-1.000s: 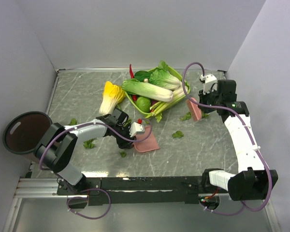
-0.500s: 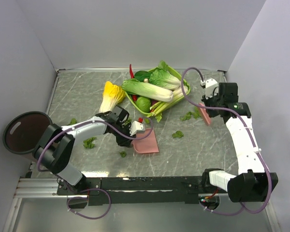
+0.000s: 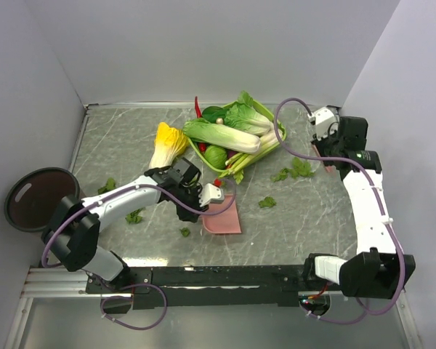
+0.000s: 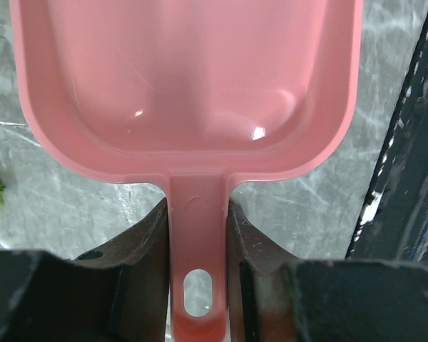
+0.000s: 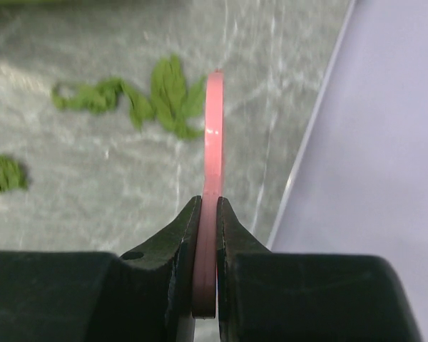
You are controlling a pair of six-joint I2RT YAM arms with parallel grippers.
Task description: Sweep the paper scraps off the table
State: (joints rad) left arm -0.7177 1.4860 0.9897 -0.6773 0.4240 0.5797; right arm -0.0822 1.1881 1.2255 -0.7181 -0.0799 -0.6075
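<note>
Pink, the dustpan (image 3: 222, 217) has its handle raised off the grey worktop (image 3: 305, 225) toward the middle of its near edge. The left pincer (image 4: 197, 221) now pinches its narrow handle from both sides. A second ago those jaws stood wider and the dustpan sat a little more askew.

The right pincer (image 5: 207, 203) is pressed onto a thin pink tool (image 5: 212, 135) and has drawn back toward the far right corner. A second ago it stood among the scraps with the tool's broad face showing. Those paper scraps (image 3: 294, 171) lie toward the right edge. Another bit sits between them and the dustpan, and others lie just left of the dustpan and nearer the left edge.

The tool shows only edge-on in the right wrist view, so its shape cannot be told, and from above the arm hides most of it. The dustpan's front lip is cut off at the top of the left wrist view.
</note>
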